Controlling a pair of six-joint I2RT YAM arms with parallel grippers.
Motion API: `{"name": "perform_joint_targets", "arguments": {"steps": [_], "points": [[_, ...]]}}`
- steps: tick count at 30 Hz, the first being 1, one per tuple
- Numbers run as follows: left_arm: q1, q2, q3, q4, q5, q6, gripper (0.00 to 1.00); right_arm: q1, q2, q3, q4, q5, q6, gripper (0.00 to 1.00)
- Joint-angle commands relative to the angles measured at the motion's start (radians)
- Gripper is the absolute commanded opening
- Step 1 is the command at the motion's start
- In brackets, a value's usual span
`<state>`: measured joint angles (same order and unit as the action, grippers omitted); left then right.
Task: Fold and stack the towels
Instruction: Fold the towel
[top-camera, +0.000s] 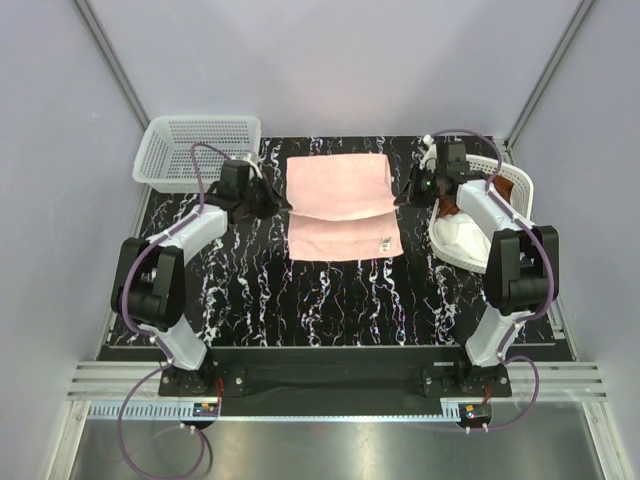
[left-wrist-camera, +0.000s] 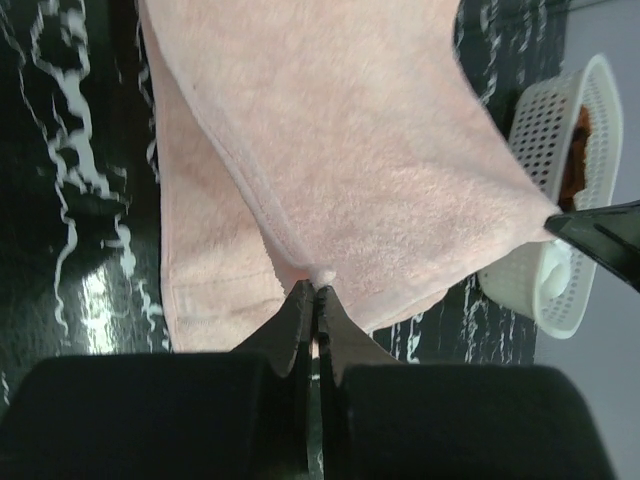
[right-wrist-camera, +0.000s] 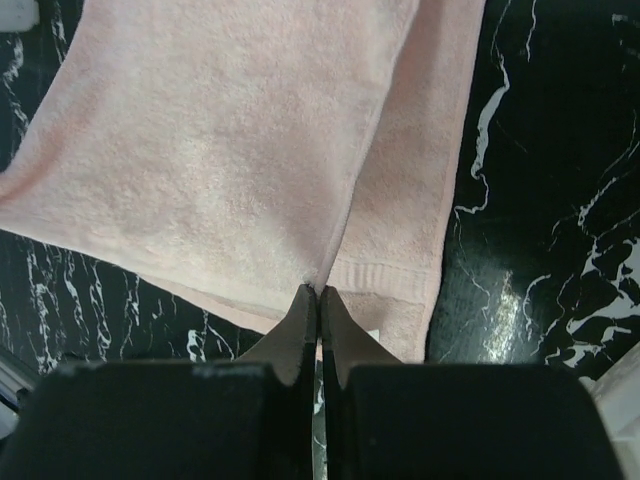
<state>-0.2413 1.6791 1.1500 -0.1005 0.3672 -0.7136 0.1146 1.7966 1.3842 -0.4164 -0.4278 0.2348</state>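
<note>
A pale pink towel (top-camera: 340, 205) lies mid-table, its far half lifted and stretched between my two grippers above the lower layer. My left gripper (top-camera: 275, 197) is shut on the towel's left corner, seen pinched at the tips in the left wrist view (left-wrist-camera: 318, 290). My right gripper (top-camera: 408, 190) is shut on the right corner, also seen in the right wrist view (right-wrist-camera: 318, 290). The pink towel fills both wrist views (left-wrist-camera: 350, 170) (right-wrist-camera: 230, 140). A rust-brown towel (top-camera: 497, 183) and a white towel (top-camera: 458, 236) lie in the right basket.
An empty white mesh basket (top-camera: 195, 152) stands at the back left. A second white mesh basket (top-camera: 520, 192) at the right holds the other towels; it also shows in the left wrist view (left-wrist-camera: 560, 140). Black marbled tabletop (top-camera: 330, 300) surrounds the towel.
</note>
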Motion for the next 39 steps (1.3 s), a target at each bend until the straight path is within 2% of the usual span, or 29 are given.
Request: {"name": "perform_joint_targets", "arguments": {"steps": [1,4,8,13,17,20,22,24,28,31,35,37,39], "points": [[-0.042,-0.018,-0.059,0.054,0.019,-0.027,0.0,-0.004,-0.054,-0.053,-0.013,0.034,-0.034,0.0],[-0.076,-0.012,-0.087,0.051,0.013,-0.029,0.0,-0.004,-0.049,-0.079,-0.021,0.049,-0.029,0.01],[-0.11,-0.019,-0.107,-0.008,-0.066,-0.011,0.0,-0.006,-0.062,-0.12,-0.018,0.044,-0.002,0.0],[-0.113,-0.019,-0.122,-0.065,-0.12,-0.014,0.0,-0.004,-0.089,-0.156,0.002,0.021,0.012,0.0],[-0.067,-0.022,0.023,-0.262,-0.229,0.011,0.0,-0.004,-0.079,-0.045,-0.034,-0.035,0.064,0.0],[-0.021,-0.044,0.111,-0.321,-0.228,0.031,0.0,-0.004,-0.066,0.083,-0.112,-0.034,0.061,0.0],[-0.018,-0.048,0.232,-0.387,-0.229,0.058,0.0,-0.004,-0.045,0.206,-0.174,0.013,0.041,0.0],[-0.016,-0.027,0.359,-0.435,-0.188,0.066,0.0,-0.004,-0.026,0.327,-0.246,0.041,0.006,0.0],[-0.018,0.01,0.522,-0.472,-0.128,0.049,0.0,-0.004,0.024,0.476,-0.266,0.037,-0.003,0.0],[-0.023,0.019,0.585,-0.495,-0.111,0.036,0.0,-0.006,0.061,0.584,-0.306,0.07,0.001,0.0],[-0.052,-0.004,0.545,-0.51,-0.135,0.045,0.0,-0.006,0.058,0.61,-0.378,0.095,-0.018,0.0],[-0.065,-0.024,0.489,-0.505,-0.155,0.051,0.0,-0.004,0.012,0.524,-0.371,0.103,-0.02,0.0],[-0.084,-0.064,0.355,-0.446,-0.16,0.04,0.0,-0.004,-0.026,0.394,-0.337,0.101,-0.017,0.0]]}}
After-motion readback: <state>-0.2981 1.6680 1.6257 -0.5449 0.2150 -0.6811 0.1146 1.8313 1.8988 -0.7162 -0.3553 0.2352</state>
